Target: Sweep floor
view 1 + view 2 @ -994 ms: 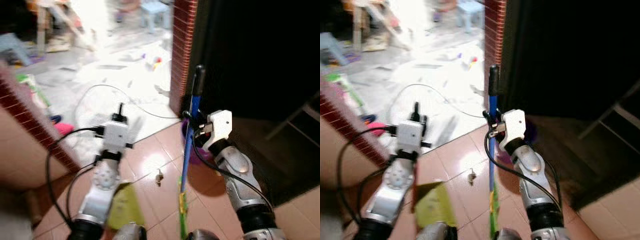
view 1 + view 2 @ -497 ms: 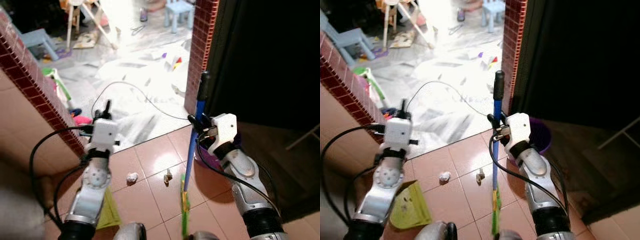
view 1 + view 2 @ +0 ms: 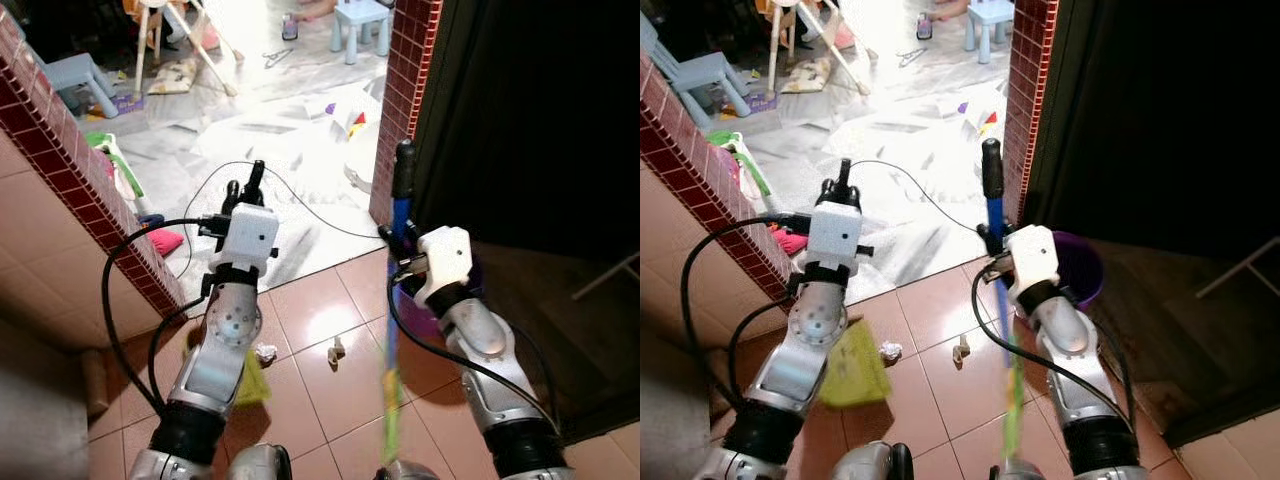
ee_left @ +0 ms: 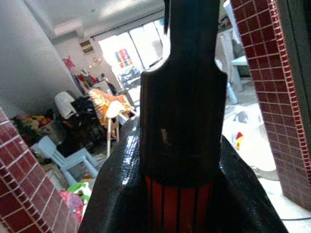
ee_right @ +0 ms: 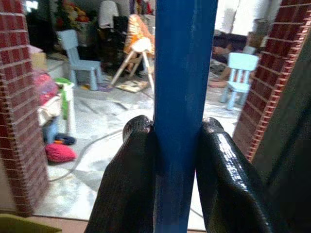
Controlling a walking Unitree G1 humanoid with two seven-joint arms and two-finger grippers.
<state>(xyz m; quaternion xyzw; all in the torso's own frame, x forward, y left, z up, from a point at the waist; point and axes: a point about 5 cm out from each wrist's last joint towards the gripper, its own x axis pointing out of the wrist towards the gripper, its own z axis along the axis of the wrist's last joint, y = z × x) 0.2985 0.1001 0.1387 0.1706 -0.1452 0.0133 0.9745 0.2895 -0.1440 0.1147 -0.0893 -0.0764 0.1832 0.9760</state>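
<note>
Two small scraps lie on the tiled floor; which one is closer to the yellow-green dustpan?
The white crumpled scrap, lying right beside the dustpan; the beige scrap lies nearer the broom.

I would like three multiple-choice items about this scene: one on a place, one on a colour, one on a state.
1. Where does the crumpled paper ball lie?
A. on the terracotta tiles
B. inside the purple bucket
C. on the blue chair

2. What colour is the broom handle?
A. red
B. blue
C. white

3. What is the state of the right pincer?
A. open and free
B. shut on a cloth
C. shut on the broom handle

Answers: 1 A, it rests on a tile near the left arm. 2 B, the pole is blue with a black top. 3 C, both black fingers press against the pole.
</note>
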